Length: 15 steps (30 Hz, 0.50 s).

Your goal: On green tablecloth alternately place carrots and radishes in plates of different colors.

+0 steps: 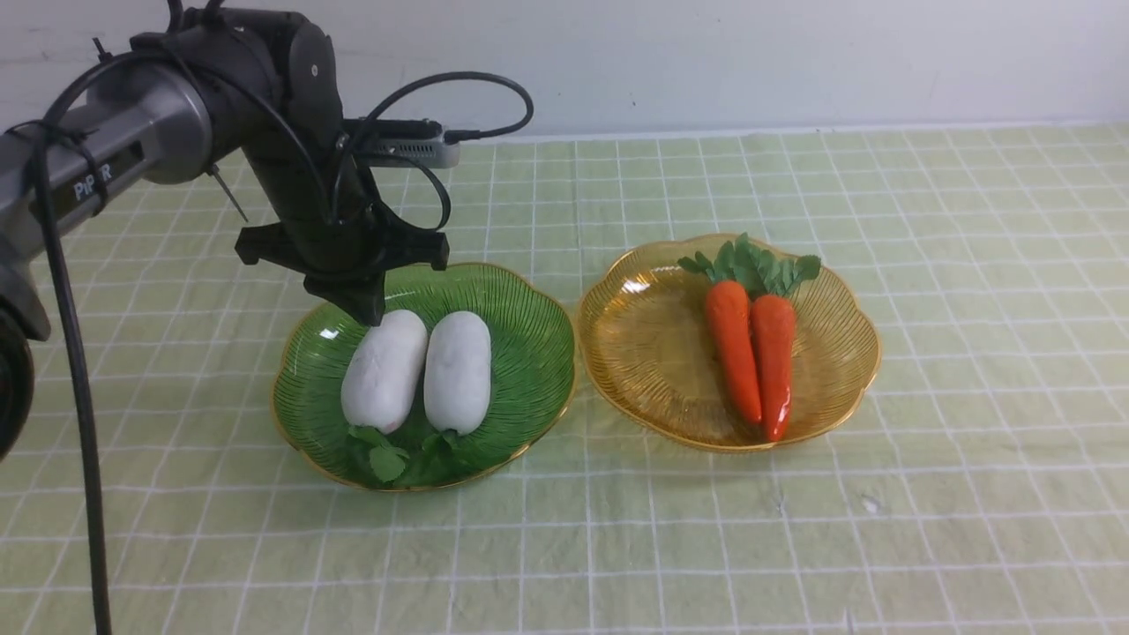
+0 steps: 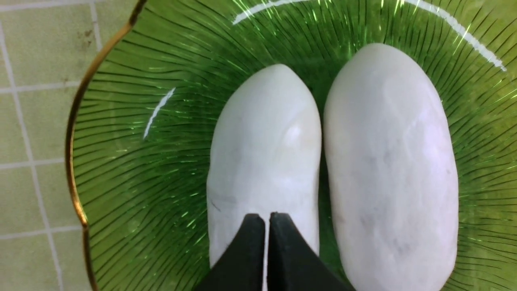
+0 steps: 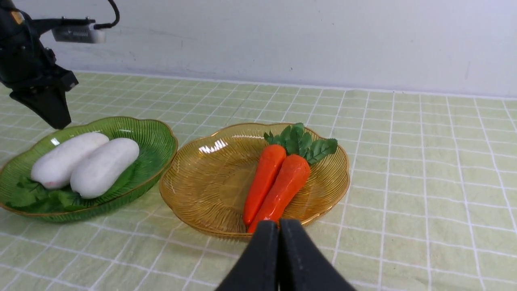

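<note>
Two white radishes (image 1: 422, 370) lie side by side in the green plate (image 1: 520, 317), leaves toward me. Two orange carrots (image 1: 754, 353) lie side by side in the amber plate (image 1: 644, 344), leafy tops at the far rim. My left gripper (image 1: 366, 313) is shut and empty, hovering just above the far end of the left radish (image 2: 264, 149); the other radish (image 2: 391, 169) lies beside it. My right gripper (image 3: 278, 226) is shut and empty, held back on the near side of the amber plate (image 3: 202, 182); it does not show in the front view. Everything rests on the green tablecloth (image 1: 970, 494).
The left arm and its cable (image 1: 71, 353) hang over the cloth's left side. A pale wall (image 1: 794, 53) runs along the far edge of the table.
</note>
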Available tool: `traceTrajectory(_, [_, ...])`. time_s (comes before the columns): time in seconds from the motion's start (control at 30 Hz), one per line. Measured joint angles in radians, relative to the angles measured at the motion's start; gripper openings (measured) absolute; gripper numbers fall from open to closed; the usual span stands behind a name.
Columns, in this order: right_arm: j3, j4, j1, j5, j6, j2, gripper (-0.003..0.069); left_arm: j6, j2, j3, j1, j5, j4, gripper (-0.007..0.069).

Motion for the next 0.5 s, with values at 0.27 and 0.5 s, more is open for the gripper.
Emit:
traceTrajectory(0.27, [0.0, 0.0, 0.0, 0.02, 0.0, -0.003, -0.0013, 0.027, -0.037, -0.014, 0.0, 0.015, 0.01, -0.0008])
traceTrajectory(0.5, [0.1, 0.0, 0.0, -0.032, 0.0, -0.133, -0.0013, 0.038, -0.124, -0.051, 0.0, 0.078, 0.036, -0.0008])
